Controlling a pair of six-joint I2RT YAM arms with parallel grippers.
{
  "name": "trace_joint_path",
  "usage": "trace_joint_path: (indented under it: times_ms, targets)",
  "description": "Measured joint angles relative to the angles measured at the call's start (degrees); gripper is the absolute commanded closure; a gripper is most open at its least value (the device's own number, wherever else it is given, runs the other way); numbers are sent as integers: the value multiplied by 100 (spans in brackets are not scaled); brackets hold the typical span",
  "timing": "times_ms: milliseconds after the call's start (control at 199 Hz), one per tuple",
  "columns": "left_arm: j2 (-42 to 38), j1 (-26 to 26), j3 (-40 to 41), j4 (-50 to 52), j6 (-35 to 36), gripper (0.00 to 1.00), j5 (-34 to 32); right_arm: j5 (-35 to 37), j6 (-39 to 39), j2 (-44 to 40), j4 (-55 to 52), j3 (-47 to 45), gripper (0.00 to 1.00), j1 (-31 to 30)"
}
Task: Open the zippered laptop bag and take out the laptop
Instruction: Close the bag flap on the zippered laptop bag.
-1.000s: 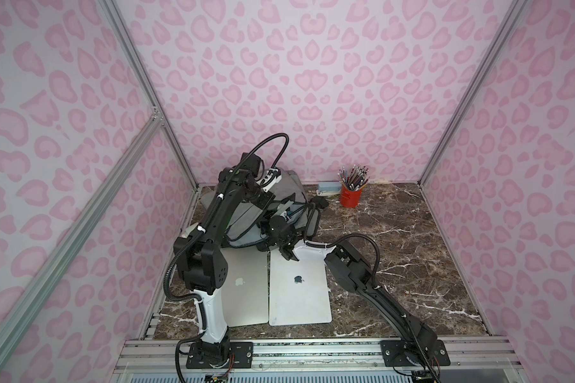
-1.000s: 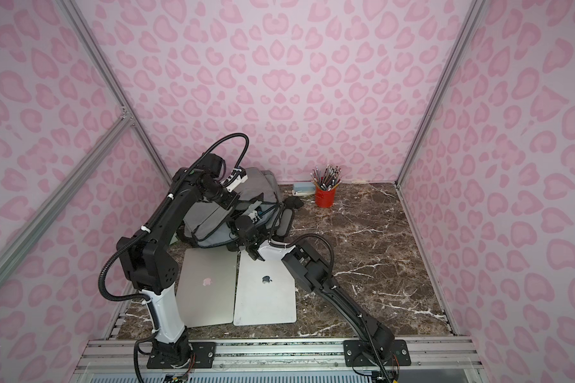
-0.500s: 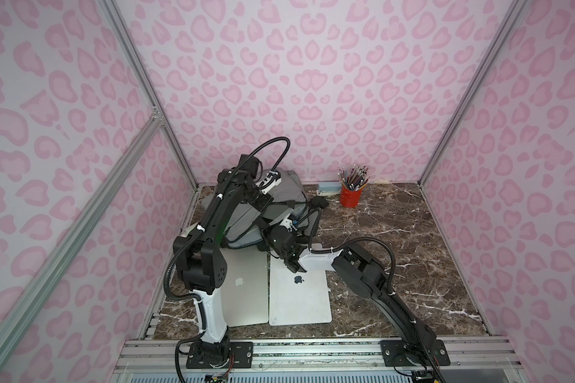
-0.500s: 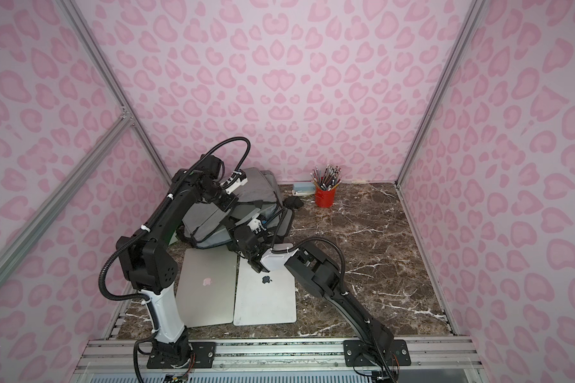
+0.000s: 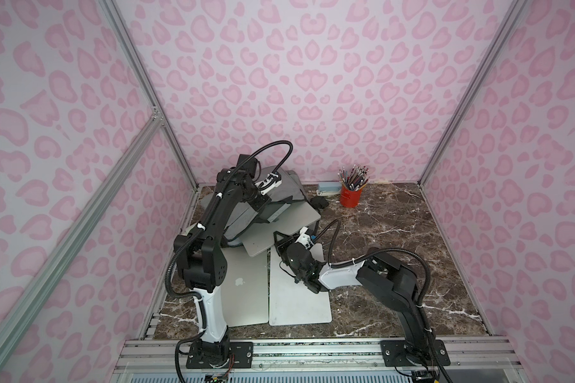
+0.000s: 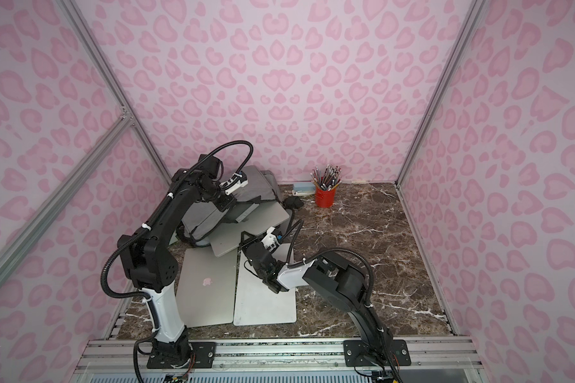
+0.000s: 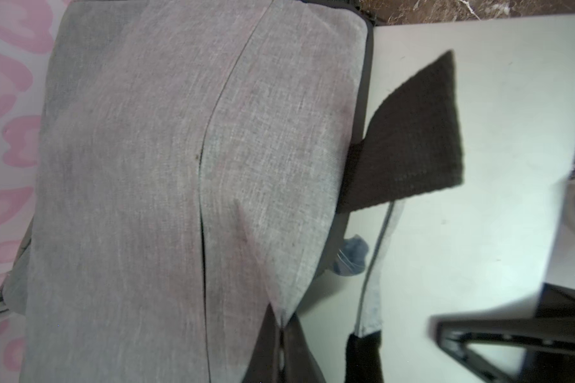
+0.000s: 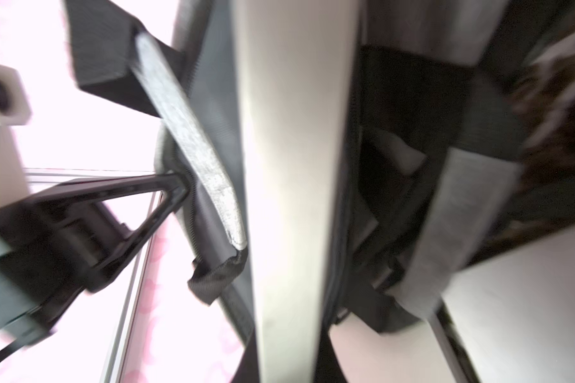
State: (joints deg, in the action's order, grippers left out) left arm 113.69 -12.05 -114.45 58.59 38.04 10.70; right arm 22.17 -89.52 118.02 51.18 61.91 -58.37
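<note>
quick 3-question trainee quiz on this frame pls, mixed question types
1. True or false: the laptop is fully out of the laptop bag.
2. The left gripper has its fingers pinched on: A) bag fabric B) the red cup C) the laptop.
3. How many other closed laptops lie flat on the table?
Key: 1 false, part of it sits inside the bag. 2 A. 3 two.
</note>
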Motion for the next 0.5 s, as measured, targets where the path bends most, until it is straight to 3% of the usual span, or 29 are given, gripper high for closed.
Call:
trace_joint_path:
  times_ms: [502]
  targets:
    - [289,11,-343,190,616,98,-361,-409,343,-2127,-203,-1932,100,-70]
